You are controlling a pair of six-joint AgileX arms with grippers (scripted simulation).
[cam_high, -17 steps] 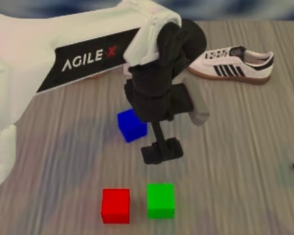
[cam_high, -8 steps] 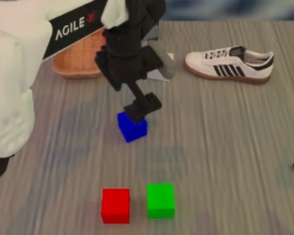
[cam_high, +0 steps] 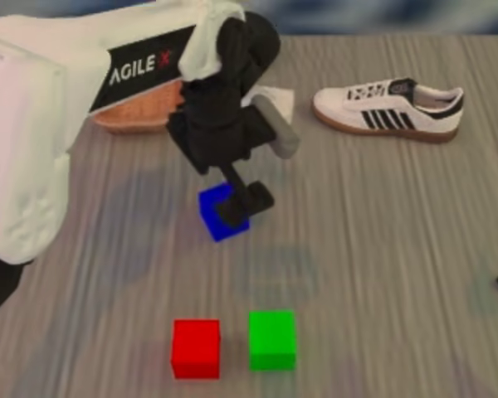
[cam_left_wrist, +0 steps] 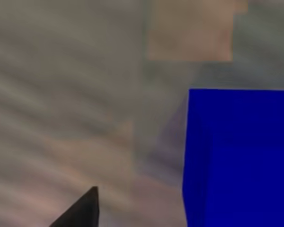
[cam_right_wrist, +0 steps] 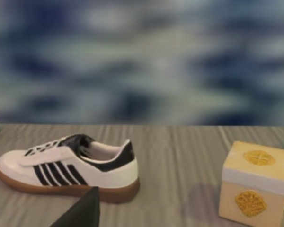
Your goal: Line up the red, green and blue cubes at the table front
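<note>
Blue cube (cam_high: pixel 222 214) rests mid-surface (cam_high: pixel 382 249), behind the red cube (cam_high: pixel 195 349) and green cube (cam_high: pixel 271 339). Left pincer (cam_high: pixel 242 204) sits directly over it; finger state indeterminate.

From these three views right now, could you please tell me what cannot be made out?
- Left pincer over the blue cube, top view: the arm's body hides whether it is open or shut.
- Basket, top view: mostly covered by the left arm.
- Right pincer: all but its tip outside the top view.
- Blue cube, left wrist view: cut by the picture's edge.
</note>
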